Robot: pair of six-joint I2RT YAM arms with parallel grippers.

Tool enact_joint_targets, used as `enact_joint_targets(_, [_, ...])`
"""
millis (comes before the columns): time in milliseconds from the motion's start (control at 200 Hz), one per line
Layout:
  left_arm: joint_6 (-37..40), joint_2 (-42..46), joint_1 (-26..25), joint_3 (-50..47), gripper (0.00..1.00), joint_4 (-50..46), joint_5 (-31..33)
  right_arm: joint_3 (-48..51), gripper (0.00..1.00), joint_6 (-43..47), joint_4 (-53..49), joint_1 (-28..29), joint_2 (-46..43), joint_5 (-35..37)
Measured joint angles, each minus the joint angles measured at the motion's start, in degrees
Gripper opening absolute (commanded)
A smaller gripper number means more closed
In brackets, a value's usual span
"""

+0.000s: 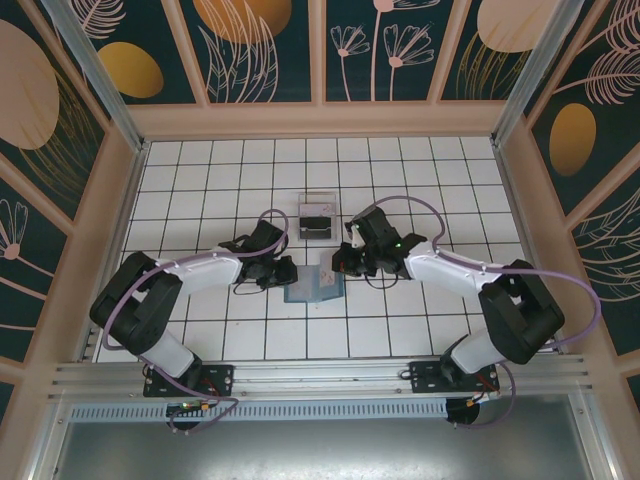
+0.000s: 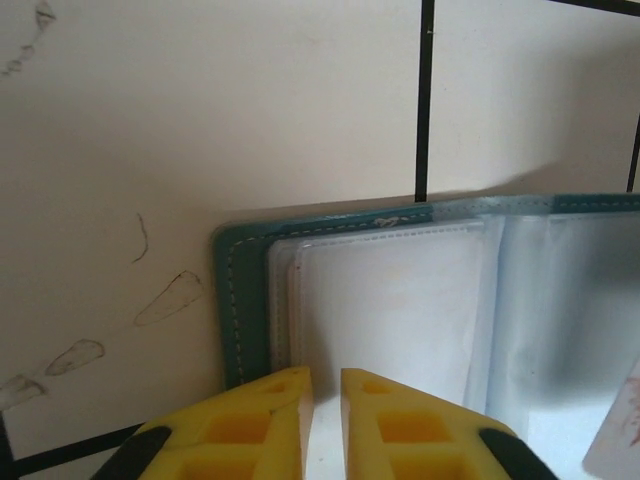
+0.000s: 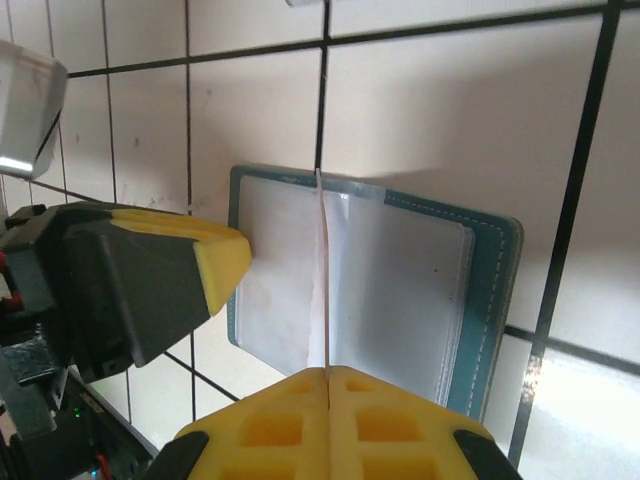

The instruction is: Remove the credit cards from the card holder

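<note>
The slate-blue card holder [image 1: 303, 291] lies open on the tiles, its clear sleeves facing up [image 3: 490, 300] [image 2: 240, 300]. A thin white credit card [image 3: 321, 280] stands on edge over the centre crease. My right gripper [image 3: 329, 372] [image 1: 342, 264] is shut on its near end. A white corner with reddish marks, the credit card [image 2: 618, 432], shows beside a lifted clear sleeve. My left gripper [image 2: 325, 375] [image 1: 290, 272] is over the holder's left page, jaws a narrow gap apart with nothing between them. One of its fingertips [image 3: 218, 262] touches the holder's edge.
A clear plastic tray [image 1: 316, 215] [image 3: 25, 110] sits one tile beyond the holder, with a dark card [image 1: 314, 222] in it. Frame walls enclose the tiled table on three sides. Both arms meet at the table's middle.
</note>
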State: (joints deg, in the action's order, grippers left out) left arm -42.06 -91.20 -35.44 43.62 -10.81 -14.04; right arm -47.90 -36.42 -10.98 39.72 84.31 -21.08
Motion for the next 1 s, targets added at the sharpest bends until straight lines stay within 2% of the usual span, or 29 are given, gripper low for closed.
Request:
enact_joint_targets(345, [0.0,1.5,0.0,-0.3,0.24,-1.1,1.9,-7.3,0.00,17.4,-3.8,-1.4,0.1,7.7])
enact_joint_targets(721, [0.0,5.0,0.0,-1.1,0.25,-1.4,3.5,-17.7,0.00,47.5,-12.2,-2.5,5.1,9.7])
enact_joint_targets(1001, [0.0,5.9,0.0,-2.1,0.25,-1.6,4.1,-32.5,0.00,69.3,-22.2,-2.5,12.9,12.3])
